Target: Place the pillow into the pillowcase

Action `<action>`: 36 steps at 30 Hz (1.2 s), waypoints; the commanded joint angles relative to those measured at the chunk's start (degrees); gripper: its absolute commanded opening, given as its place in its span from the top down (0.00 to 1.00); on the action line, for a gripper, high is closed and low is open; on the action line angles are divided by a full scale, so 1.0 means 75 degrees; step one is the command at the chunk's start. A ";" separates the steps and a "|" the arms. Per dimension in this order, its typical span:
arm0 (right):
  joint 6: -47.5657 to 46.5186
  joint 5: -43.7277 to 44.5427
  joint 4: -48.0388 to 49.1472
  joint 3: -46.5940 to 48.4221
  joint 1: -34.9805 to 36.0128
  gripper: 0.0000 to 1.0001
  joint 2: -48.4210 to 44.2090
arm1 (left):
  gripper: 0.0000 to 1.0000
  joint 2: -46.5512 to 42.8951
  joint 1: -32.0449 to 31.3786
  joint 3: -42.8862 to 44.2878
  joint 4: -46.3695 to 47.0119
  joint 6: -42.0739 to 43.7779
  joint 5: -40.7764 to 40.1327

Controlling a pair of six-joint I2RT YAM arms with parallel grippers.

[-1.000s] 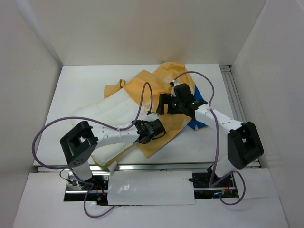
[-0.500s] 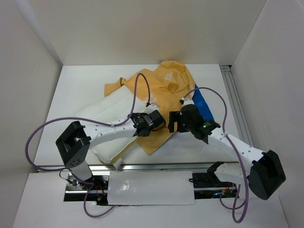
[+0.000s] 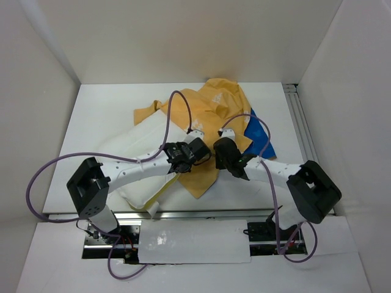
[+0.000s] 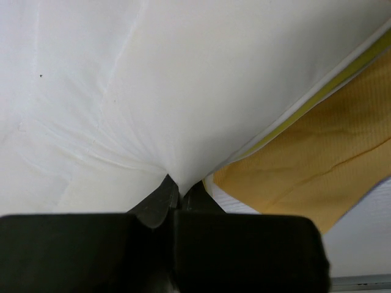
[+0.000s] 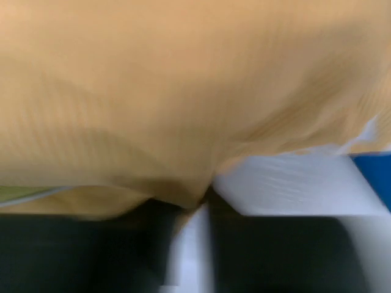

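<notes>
The white pillow (image 3: 137,152) lies on the left half of the table, its far corner on the orange-yellow pillowcase (image 3: 214,107). A blue side of the case shows at the right (image 3: 258,131). My left gripper (image 3: 203,151) is shut on a fold of the pillow (image 4: 183,91), the fabric pinched at its tips (image 4: 179,190); pale-yellow trim and the orange pillowcase (image 4: 317,159) lie beside it. My right gripper (image 3: 216,155) sits just right of the left one, shut on the near edge of the pillowcase (image 5: 183,91), with orange cloth drawn in between its tips (image 5: 204,196). That view is blurred.
White walls enclose the table (image 3: 104,116) on three sides. A metal rail (image 3: 302,128) runs along its right edge. Purple cables loop over both arms above the fabric. Bare table (image 5: 293,183) shows beneath the lifted cloth.
My right arm swung from the far part of the pillowcase to its near edge and shut on the orange cloth. My left gripper, still holding the pillow, shifted slightly away and right.
</notes>
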 commanded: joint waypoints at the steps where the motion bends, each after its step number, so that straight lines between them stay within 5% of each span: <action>1: 0.0152 0.0818 0.0801 0.0418 0.0266 1.00 -0.0262 | 1.00 -0.0454 0.0129 0.0312 0.0481 0.0207 0.0019; 5: -0.0197 0.0470 -0.0019 0.0746 0.0594 1.00 -0.1292 | 1.00 -0.0360 0.0211 0.0827 0.0552 0.0476 0.0372; 10: -0.0841 -0.2433 -0.0993 0.1436 0.0688 1.00 -0.2373 | 1.00 -0.0102 0.0376 0.2384 0.0693 0.0722 0.1049; 17: -0.2119 -0.5915 -0.2152 0.3042 0.0759 1.00 -0.1778 | 1.00 0.0764 0.0716 0.4740 0.0086 0.0676 0.1767; 22: -0.2727 -0.8187 -0.1826 0.2858 0.0829 1.00 -0.1565 | 1.00 0.1245 0.1055 0.5083 -0.0104 0.0220 0.2094; 25: -0.2800 -0.8309 -0.1580 0.2682 0.0829 1.00 -0.2045 | 1.00 0.1339 0.1195 0.4907 -0.0104 0.0043 0.2305; 28: -0.2765 -0.7039 -0.1801 0.2529 0.0829 1.00 -0.2514 | 1.00 0.1339 0.1196 0.4323 -0.0104 -0.0027 0.2633; 30: -0.2659 -0.6367 -0.2024 0.2458 0.0829 0.87 -0.2655 | 0.88 0.0919 0.1196 0.3819 0.0094 -0.0027 0.2716; 31: -0.2659 -0.6155 -0.2315 0.2458 0.0829 0.61 -0.2725 | 0.67 0.0732 0.1196 0.3526 0.0200 -0.0027 0.2821; 33: -0.2566 -0.5604 -0.2714 0.2458 0.0829 0.30 -0.2726 | 0.40 0.0299 0.1196 0.2589 0.0516 0.0078 0.3137; 36: -0.2390 -0.4679 -0.3534 0.2528 0.0829 0.18 -0.2878 | 0.04 -0.0697 0.1196 0.1405 0.0611 0.0078 0.3138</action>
